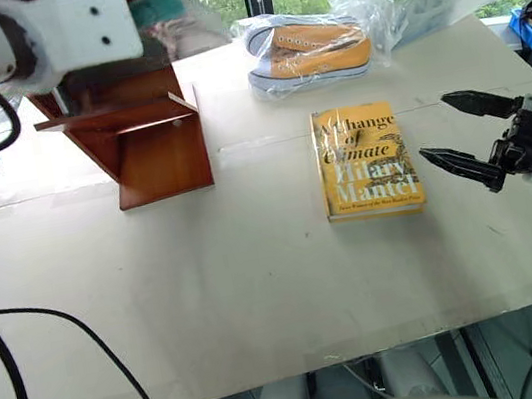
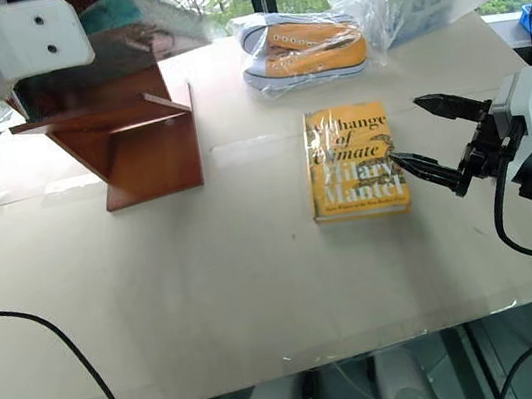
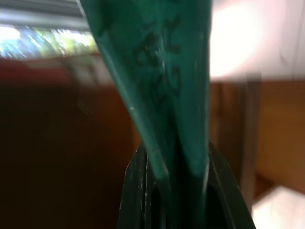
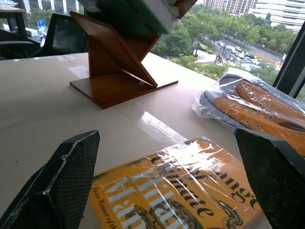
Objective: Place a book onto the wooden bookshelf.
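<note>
Head views: book (image 2: 120, 10) aloft over wooden bookshelf (image 2: 136, 144), not yet placed; lowering and release outstanding. Right pincer (image 2: 429, 138) spread wide beside yellow book (image 2: 354, 161), titled "A Change of Climate, Hilary Mantel".
Left wrist: left pincer (image 3: 183, 191) clamped on book; print unreadable.
Right wrist: "Mantel" legible.

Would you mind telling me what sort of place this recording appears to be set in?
Probably an upper-floor office or lab used for robot trials: a plain white table by a window, with trees and city buildings outside, and staged props in plastic, like the orange sneaker and yellow book.
</note>
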